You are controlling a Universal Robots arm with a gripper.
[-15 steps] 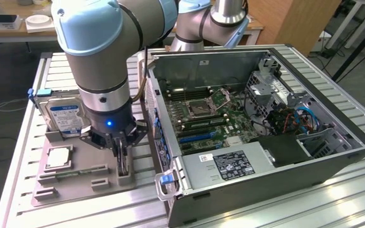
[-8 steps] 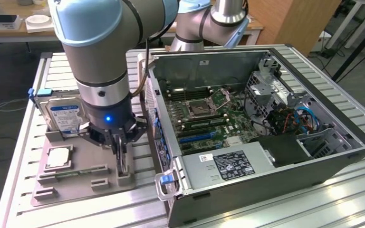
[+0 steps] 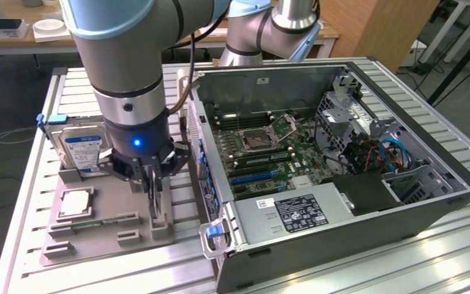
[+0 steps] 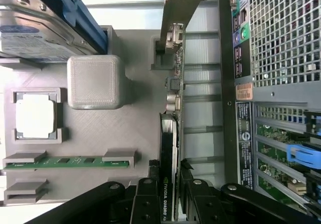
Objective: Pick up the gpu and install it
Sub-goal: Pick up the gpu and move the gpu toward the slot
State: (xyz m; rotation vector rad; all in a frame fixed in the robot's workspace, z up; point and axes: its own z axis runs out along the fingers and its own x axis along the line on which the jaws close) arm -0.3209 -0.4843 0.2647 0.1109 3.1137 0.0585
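Observation:
The gpu [image 4: 168,128] is a thin black card with a pale metal bracket, held on edge above the slots of the grey holder tray [image 4: 125,128]. My gripper [image 4: 169,186] reaches down over one end of it, and the black fingers [image 4: 148,191] press against both faces of the card, shut on it. The card's other end is clear of the tray's upright support [image 4: 173,38]. In the exterior view the gripper [image 3: 154,190] hangs over the tray [image 3: 104,242] with the gpu [image 3: 160,211] between its fingers, just beside the open computer case [image 3: 431,208].
On the tray lie a silver hard drive [image 3: 80,150] with a blue-white label, a square processor chip [image 3: 76,203] and a green memory stick [image 3: 96,223]. The case's motherboard [image 3: 276,153] with blue slots [image 3: 256,177] lies exposed. The case's rear wall [image 4: 281,33] stands close beside the card.

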